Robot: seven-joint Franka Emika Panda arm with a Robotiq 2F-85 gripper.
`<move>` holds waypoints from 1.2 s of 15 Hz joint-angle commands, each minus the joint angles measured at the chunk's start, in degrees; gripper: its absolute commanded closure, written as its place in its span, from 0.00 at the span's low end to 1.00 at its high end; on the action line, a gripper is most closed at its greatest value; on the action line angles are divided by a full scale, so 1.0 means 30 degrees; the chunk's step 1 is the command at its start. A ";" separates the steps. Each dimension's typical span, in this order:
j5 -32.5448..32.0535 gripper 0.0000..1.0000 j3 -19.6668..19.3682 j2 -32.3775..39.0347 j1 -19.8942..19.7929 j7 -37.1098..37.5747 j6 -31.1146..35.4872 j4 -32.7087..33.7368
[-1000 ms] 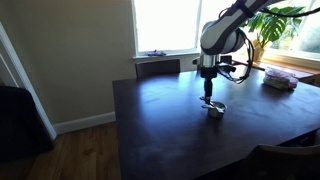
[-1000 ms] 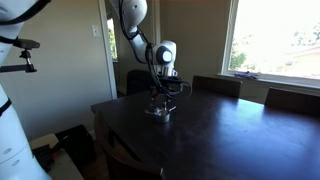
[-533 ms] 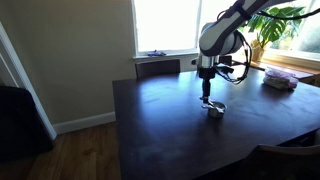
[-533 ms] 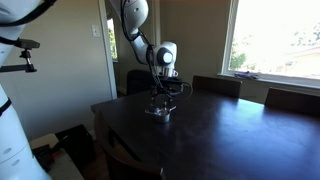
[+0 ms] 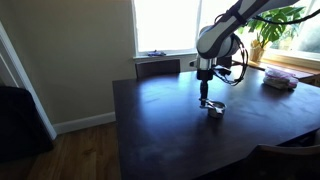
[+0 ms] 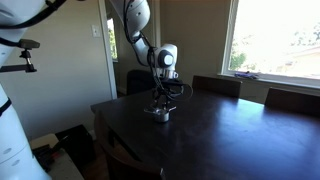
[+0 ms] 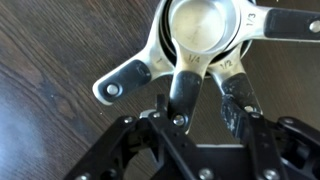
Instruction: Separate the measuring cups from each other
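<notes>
The measuring cups [image 7: 205,25] are shiny silver and lie nested together on the dark table. One flat handle [image 7: 125,80] fans toward the lower left and another [image 7: 285,25] toward the right. My gripper [image 7: 205,80] points straight down over them, its two fingers apart with their tips at the cups' handles. A bit of bright metal shows between the tips, and I see no firm grip. In both exterior views the gripper [image 5: 206,99] [image 6: 160,102] hovers just over the small cups [image 5: 215,108] [image 6: 160,115].
The dark wooden table [image 5: 170,130] [image 6: 120,125] has open space around the cups. A flat pinkish object [image 5: 279,82] lies on the far right of the table. Chair backs [image 5: 158,67] [image 6: 215,85] stand along the table's sides, and a plant [image 5: 275,25] is by the window.
The arm has shifted only slightly above the cups. The cups have not moved.
</notes>
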 commanded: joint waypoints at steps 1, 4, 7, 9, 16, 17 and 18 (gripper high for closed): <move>-0.0012 0.70 0.0045 -0.0003 -0.0006 -0.0107 0.0545 0.0039; 0.0108 0.92 0.0185 -0.0242 -0.0121 -0.0309 0.1028 -0.0265; 0.0124 0.89 0.0208 -0.0250 -0.0150 -0.0252 0.1295 -0.0374; 0.0109 0.89 0.0199 -0.0428 -0.0171 -0.0247 0.1474 -0.0638; -0.0091 0.89 0.0075 -0.1864 -0.0040 0.0243 0.2383 -0.2105; -0.0112 0.89 0.0055 -0.2079 -0.0011 0.0306 0.2371 -0.2279; -0.0154 0.89 -0.0018 -0.2350 0.0039 0.0443 0.2281 -0.2456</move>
